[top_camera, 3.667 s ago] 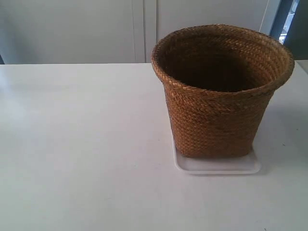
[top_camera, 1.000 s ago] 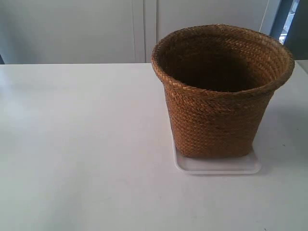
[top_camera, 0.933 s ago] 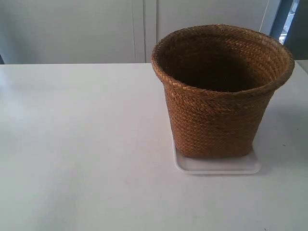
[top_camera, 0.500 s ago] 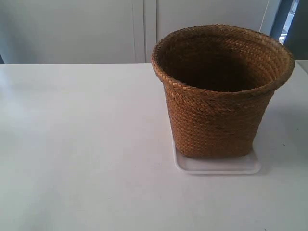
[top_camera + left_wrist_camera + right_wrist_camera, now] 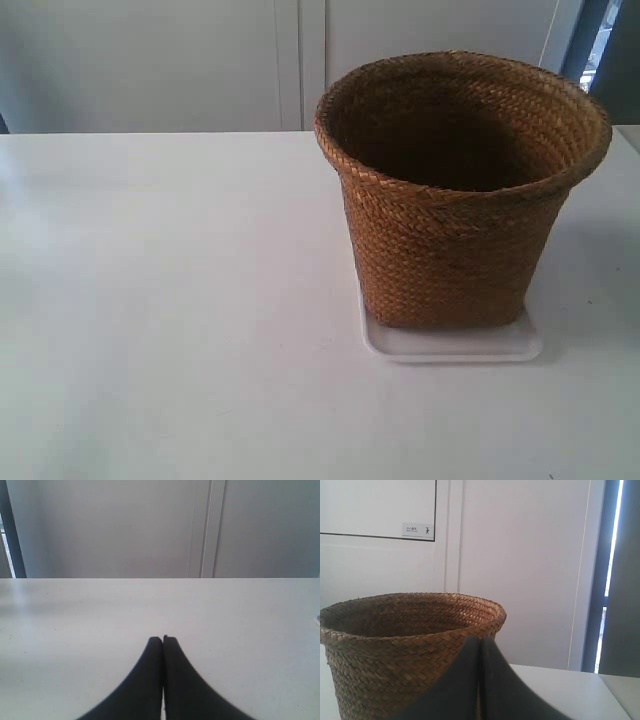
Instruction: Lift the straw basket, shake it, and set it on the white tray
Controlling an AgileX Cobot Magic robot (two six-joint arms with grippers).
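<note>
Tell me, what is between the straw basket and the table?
The white tray lies under the straw basket, on the white table. The exterior view shows it.

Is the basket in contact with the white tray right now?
Touching. The exterior view shows the basket standing upright with its base resting on the tray, no gap visible between them.

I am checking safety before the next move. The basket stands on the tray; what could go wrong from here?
1. The right pincer is shut and points at the rim of the straw basket; moving forward, it might push the basket instead of gripping it.
2. The white tray is barely wider than the basket's base; a nudge could slide the base over its low rim.
</note>
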